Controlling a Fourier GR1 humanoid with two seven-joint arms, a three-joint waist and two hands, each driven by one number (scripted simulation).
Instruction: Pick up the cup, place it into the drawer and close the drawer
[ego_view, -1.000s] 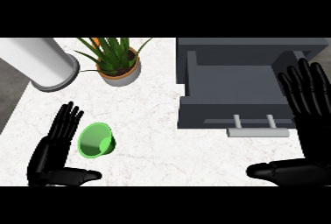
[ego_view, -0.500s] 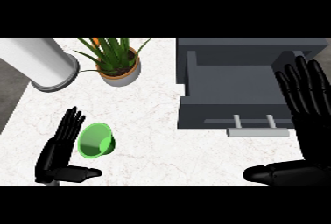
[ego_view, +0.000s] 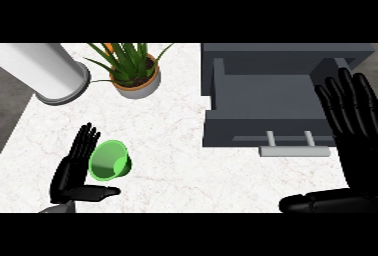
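The left hand (ego_view: 76, 167) is open at the lower left, right beside the green cup (ego_view: 110, 160). The right hand (ego_view: 353, 125) is open too, resting at the right next to the open drawer (ego_view: 269, 100).

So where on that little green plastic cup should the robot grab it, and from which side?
Probably round its side wall, coming in from the left. The green plastic cup appears to lie tipped on the white marble counter, its round mouth facing up towards the camera, and the open left hand already sits right beside it on that side, so fingers and thumb could close across the body.
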